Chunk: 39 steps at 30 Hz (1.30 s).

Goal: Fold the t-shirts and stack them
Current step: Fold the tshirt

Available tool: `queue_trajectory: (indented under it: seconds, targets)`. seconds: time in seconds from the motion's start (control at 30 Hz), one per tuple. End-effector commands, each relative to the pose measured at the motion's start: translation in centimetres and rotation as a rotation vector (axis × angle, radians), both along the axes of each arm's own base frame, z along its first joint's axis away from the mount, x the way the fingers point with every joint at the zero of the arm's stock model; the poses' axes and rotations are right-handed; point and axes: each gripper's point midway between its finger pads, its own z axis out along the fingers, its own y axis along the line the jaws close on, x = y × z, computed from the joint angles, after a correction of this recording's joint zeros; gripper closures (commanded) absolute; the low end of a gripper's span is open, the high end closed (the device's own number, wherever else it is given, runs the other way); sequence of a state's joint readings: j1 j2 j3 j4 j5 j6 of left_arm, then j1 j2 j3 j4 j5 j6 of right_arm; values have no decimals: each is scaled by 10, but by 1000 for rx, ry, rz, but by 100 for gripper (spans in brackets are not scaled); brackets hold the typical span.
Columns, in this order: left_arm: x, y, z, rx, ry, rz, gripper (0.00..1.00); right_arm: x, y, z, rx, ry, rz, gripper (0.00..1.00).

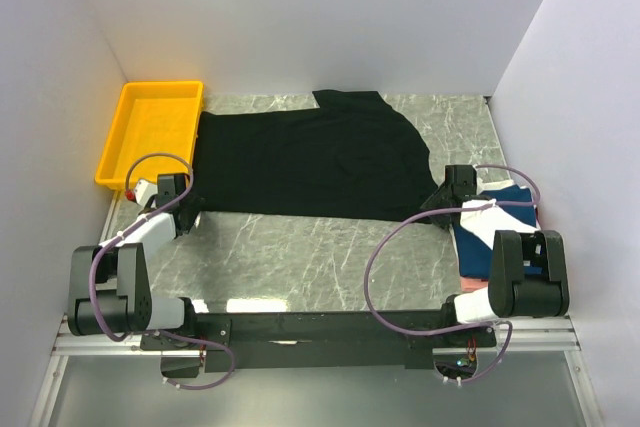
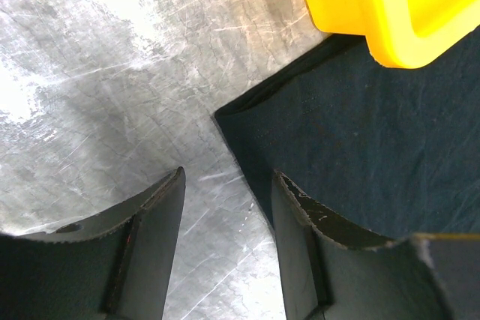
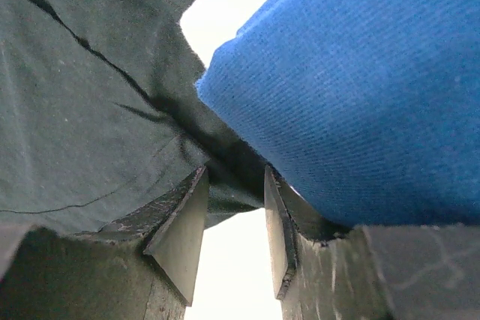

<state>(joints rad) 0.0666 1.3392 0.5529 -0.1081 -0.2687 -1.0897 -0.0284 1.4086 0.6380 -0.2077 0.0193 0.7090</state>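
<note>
A large black t-shirt (image 1: 310, 162) lies spread flat across the table, neck to the right. My left gripper (image 1: 188, 215) is open at its front left corner. In the left wrist view, the corner (image 2: 229, 119) lies just beyond my open left gripper (image 2: 225, 185), one finger over the cloth's edge. My right gripper (image 1: 437, 209) is at the shirt's front right corner. In the right wrist view it (image 3: 236, 177) is open, with a black cloth edge (image 3: 90, 110) between the fingertips. A folded navy shirt (image 3: 360, 95) lies beside it.
A yellow plastic tray (image 1: 112, 162) stands at the back left, its corner over the shirt's edge (image 2: 397, 28). A stack of folded navy (image 1: 515, 197), white (image 1: 488, 219) and pink (image 1: 468, 269) shirts lies at the right under the right arm. White walls enclose the table.
</note>
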Motion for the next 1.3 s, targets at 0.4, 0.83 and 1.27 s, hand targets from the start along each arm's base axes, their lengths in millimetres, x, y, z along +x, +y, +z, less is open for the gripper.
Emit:
queue_trajectory:
  seconds: [0.4, 0.83, 1.27]
  targets:
    - [3, 11, -5, 21, 20, 54, 45, 1, 10, 53, 29, -109, 42, 51]
    - [10, 12, -14, 23, 50, 57, 74, -1, 22, 15, 74, -26, 55, 49]
    - [8, 13, -12, 35, 61, 50, 99, 6, 17, -9, 87, 27, 30, 58]
